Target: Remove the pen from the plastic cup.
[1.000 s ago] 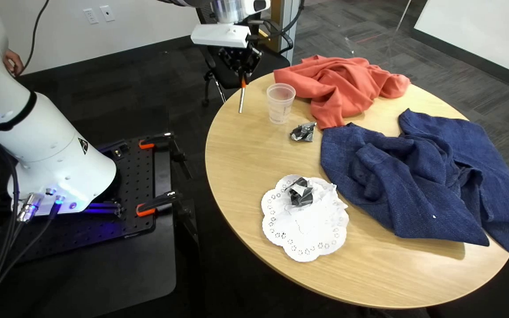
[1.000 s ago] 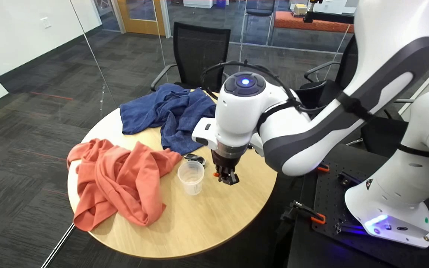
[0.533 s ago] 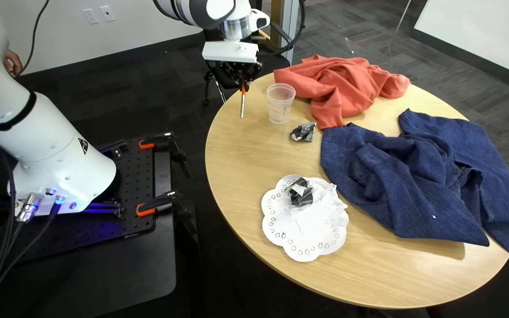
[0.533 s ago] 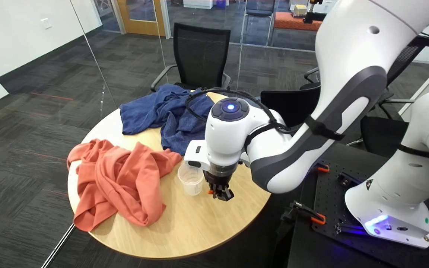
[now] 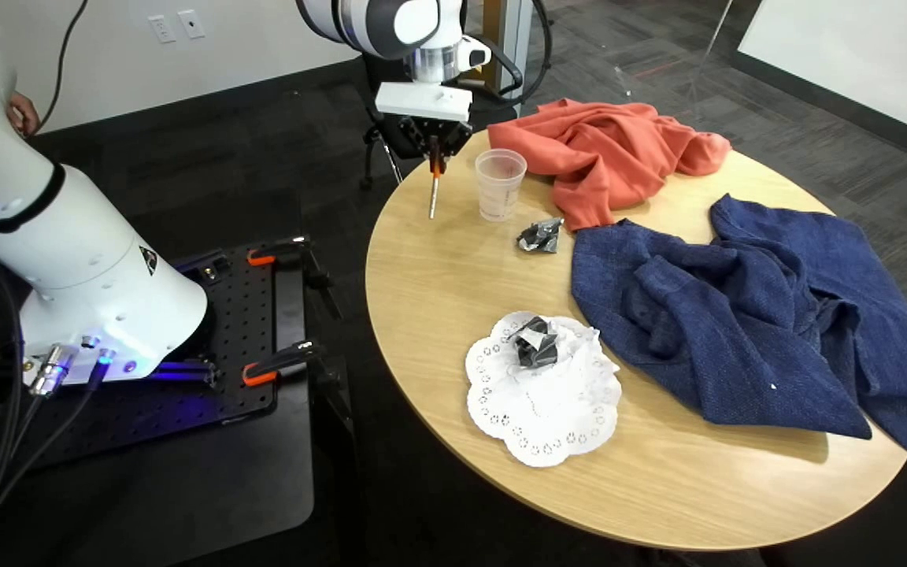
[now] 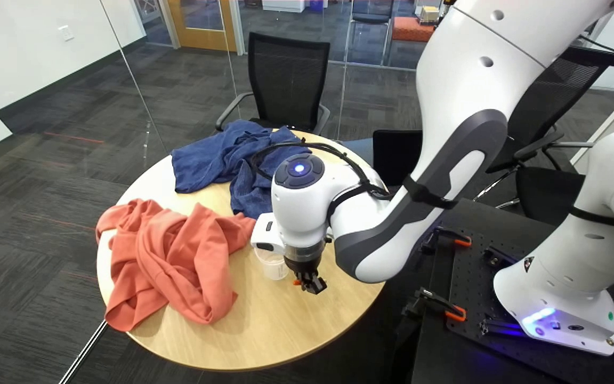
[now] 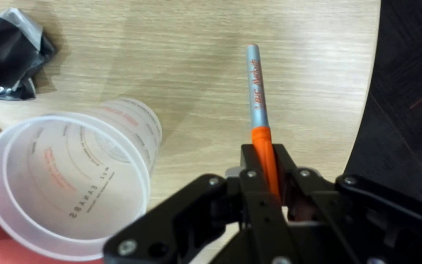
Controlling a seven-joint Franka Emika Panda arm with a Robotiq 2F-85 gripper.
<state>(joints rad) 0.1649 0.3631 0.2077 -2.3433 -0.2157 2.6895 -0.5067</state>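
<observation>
A grey pen with an orange grip end [image 7: 258,88] is held between the fingers of my gripper [image 7: 263,150], outside the cup. In an exterior view the pen [image 5: 434,197] points down, nearly upright, over the table near its edge. I cannot tell whether its tip touches the table. My gripper [image 5: 436,157] is shut on the orange part. The clear plastic cup [image 5: 499,183] stands upright beside the pen and holds nothing. It also shows in the wrist view [image 7: 132,119], left of the gripper, and partly behind the arm in an exterior view [image 6: 274,269].
A crumpled black-and-silver wrapper [image 5: 540,235] lies near the cup. A red cloth [image 5: 619,150] and a dark blue cloth [image 5: 737,315] cover the table's far side. A white doily [image 5: 501,409] with another wrapper [image 5: 536,342] lies on the round table [image 5: 453,315]. The table edge is close to the gripper.
My gripper, shut on the pen throughout, has moved down toward the table. The arm has swung toward the cup in an exterior view and now partly covers it. The cup has not moved.
</observation>
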